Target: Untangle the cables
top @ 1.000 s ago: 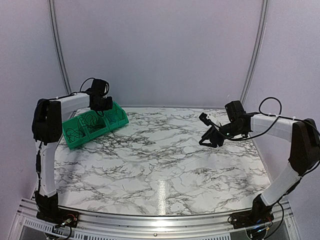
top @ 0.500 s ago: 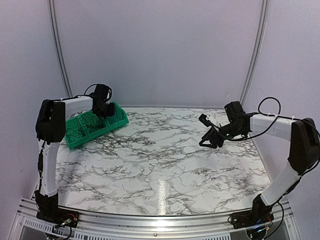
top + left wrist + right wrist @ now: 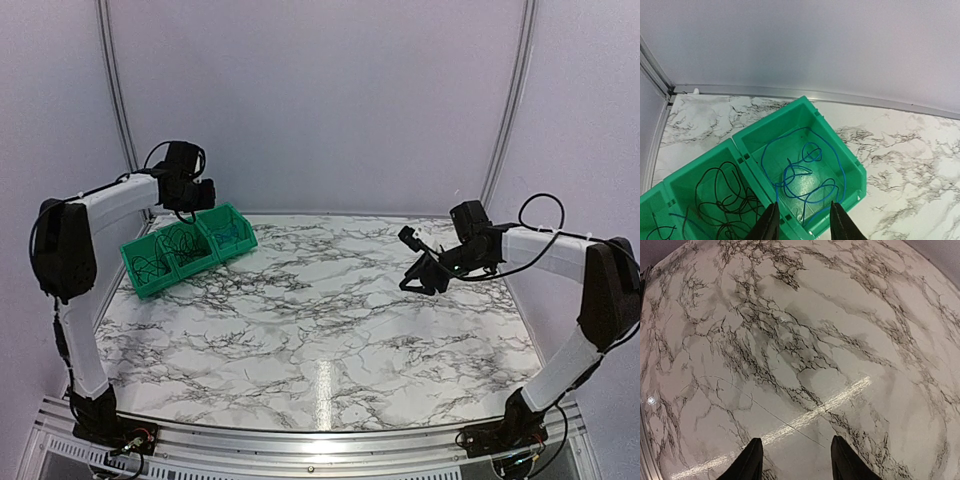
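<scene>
As my left gripper [image 3: 804,215] hangs above the green bins [image 3: 742,159]: I should rise straight, snagging no strand.
Left jaws: partly apart, empty.
My right gripper [image 3: 795,460]: well right of the bins, jaws apart, empty.
In the right-end bin [image 3: 837,131]: blue cable [image 3: 811,151], loosely coiled.
In the next bin [image 3: 700,162]: black cable [image 3: 722,195].

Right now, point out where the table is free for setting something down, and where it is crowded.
Free: the marble table from the green bins across to the right gripper, and all along the near edge. Crowded: the far-left corner, bins holding cables.
</scene>
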